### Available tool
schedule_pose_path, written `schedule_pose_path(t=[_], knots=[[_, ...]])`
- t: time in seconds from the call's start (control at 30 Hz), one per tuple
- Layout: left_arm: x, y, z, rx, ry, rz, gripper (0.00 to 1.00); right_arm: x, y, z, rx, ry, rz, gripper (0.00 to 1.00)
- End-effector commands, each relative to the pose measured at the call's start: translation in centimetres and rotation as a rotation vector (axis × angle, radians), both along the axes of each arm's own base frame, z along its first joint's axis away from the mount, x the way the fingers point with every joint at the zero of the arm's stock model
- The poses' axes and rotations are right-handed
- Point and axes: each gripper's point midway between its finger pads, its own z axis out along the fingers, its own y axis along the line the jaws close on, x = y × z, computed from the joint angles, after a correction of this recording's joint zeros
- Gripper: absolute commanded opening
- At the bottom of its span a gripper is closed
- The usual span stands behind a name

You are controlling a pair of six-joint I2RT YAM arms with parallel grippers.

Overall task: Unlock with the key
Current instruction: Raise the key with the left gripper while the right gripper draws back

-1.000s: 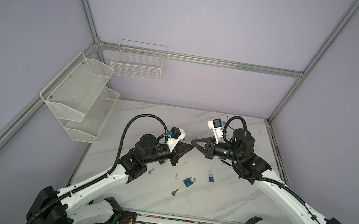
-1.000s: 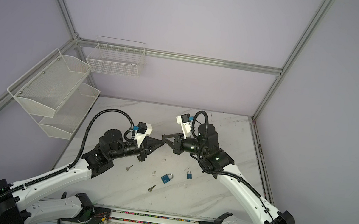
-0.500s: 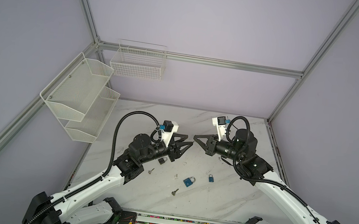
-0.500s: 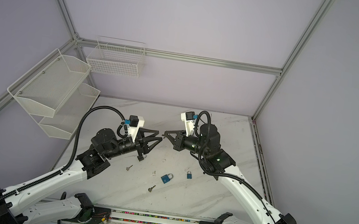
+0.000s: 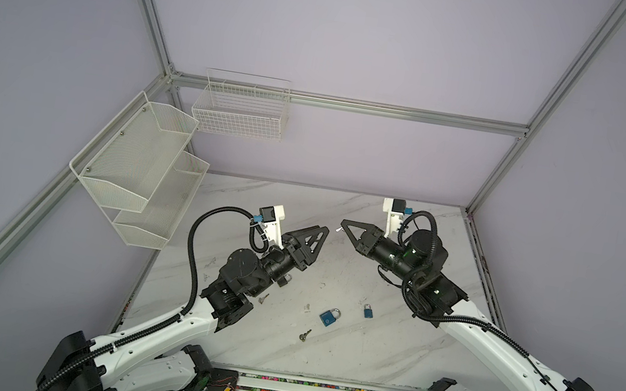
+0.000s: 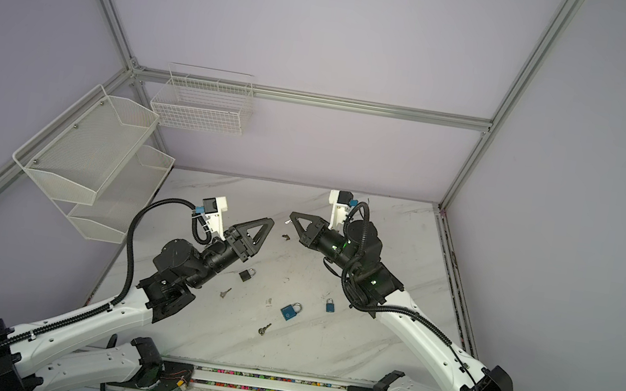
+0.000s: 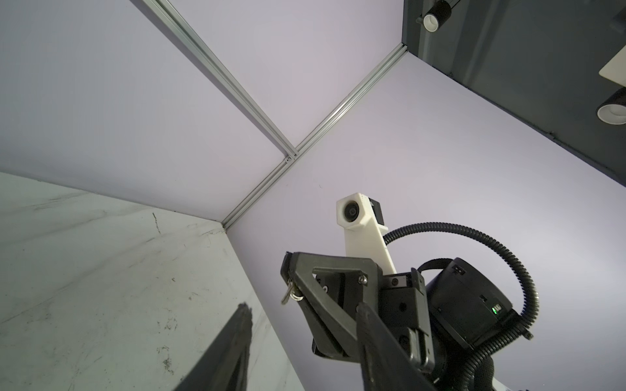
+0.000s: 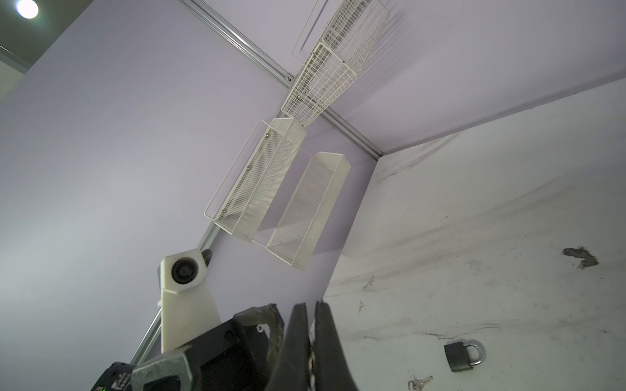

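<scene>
Right gripper (image 5: 344, 224), jaws closed on the key (image 7: 289, 295), is raised above the tabletop (image 5: 386, 342). Left gripper (image 5: 321, 232) faces it, jaws parted, empty. Black padlock (image 6: 247, 275) lies below the left gripper.

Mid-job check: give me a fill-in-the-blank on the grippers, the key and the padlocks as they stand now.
1. The right gripper is shut on a small silver key; the left gripper holds ___.
2. The square padlock with a steel shackle lying nearest the left gripper is ___ in colour.
3. Besides it, ___ blue padlocks lie on the white marble table.
Missing words: nothing; black; two.
</scene>
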Motion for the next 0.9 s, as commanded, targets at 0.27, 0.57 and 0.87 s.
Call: schedule_pose_path(t=[0.27,0.57,0.87], knots=[[-0.3,-0.9,4.1,-0.165,-0.065,-0.008,0.39,-0.9,0.4,4.0,0.161,-0.018,0.006,0.0],[0.4,-0.3,4.1,-0.216,-0.064,0.038,0.32,-0.8,1.0,2.8,0.167,0.012,0.026,0.0],[0.4,-0.6,4.7,-0.252,-0.082,0.02,0.27,-0.4,1.6,1.8,0.152,0.02,0.034,0.0]])
